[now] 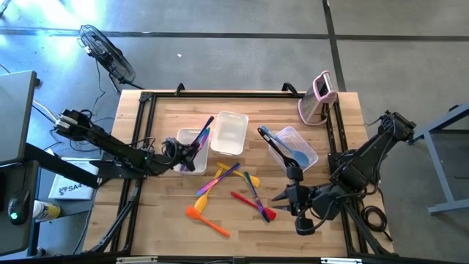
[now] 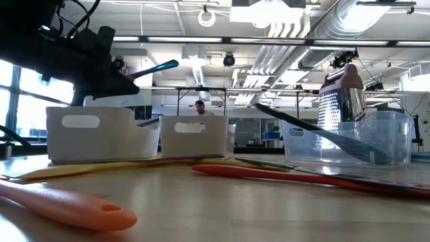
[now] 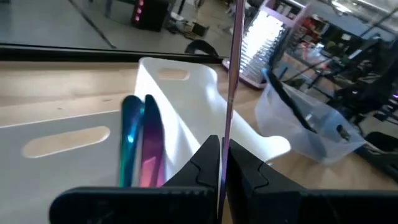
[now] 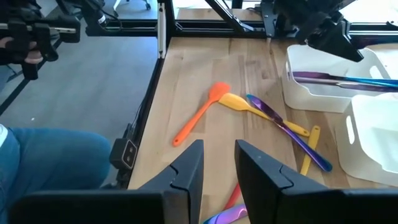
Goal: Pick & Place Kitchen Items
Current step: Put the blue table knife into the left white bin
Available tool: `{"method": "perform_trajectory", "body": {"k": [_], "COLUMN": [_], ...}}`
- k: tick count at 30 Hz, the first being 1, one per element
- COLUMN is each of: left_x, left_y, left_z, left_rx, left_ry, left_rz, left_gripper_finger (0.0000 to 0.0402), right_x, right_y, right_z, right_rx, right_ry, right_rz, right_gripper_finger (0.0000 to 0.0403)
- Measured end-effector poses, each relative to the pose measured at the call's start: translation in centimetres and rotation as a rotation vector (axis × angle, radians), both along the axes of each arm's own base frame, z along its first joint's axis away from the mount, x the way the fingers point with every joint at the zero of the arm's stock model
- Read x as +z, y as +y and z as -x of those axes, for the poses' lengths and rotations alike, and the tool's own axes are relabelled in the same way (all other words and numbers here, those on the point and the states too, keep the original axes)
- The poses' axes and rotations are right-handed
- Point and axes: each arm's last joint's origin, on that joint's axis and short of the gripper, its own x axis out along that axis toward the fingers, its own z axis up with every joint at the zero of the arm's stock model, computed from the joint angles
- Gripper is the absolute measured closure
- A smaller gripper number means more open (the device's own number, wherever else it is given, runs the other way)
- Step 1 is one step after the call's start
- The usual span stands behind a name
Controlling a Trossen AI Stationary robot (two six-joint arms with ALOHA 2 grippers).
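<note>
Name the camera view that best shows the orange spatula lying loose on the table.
The right wrist view: the whole orange spatula lies unobstructed on the wood. The high view shows it whole but small. The low view shows only its blurred handle end. The left wrist view misses it.

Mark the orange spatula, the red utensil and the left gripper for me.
orange spatula [image 1: 206, 218]: high view, middle of its handle on the table.
red utensil [image 1: 245, 199]: high view, on its handle.
left gripper [image 3: 222, 163]: left wrist view, between the fingertips, shut on a thin utensil handle [image 3: 232, 74], point mid-shaft.
</note>
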Motion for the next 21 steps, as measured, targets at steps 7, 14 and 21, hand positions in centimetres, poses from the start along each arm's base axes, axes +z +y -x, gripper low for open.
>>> {"method": "perform_trajectory", "body": {"k": [7,14,21], "left_x": [-0.4,-1.6,-2.7], "left_y": [0.0,-0.1,-0.3], "left_z": [-0.1,-0.4,-0.7], "left_rx": [-0.012,0.008,-0.003], "left_ry": [0.037,0.081,0.113], "left_rz": [-0.011,-0.017,0.016], "left_gripper_finger": [0.0396,0.0396,0.0396], "right_x": [0.0,0.0,0.0], "right_y": [0.0,0.0,0.0], "right_z": [0.0,0.0,0.0], "right_rx": [-0.006,-0.006,-0.007], "right_ry": [-0.002,-0.002,0.0], "right_rz": [-0.006,-0.007,-0.006], "right_gripper_finger": [0.0319,0.0319,0.0319]}}
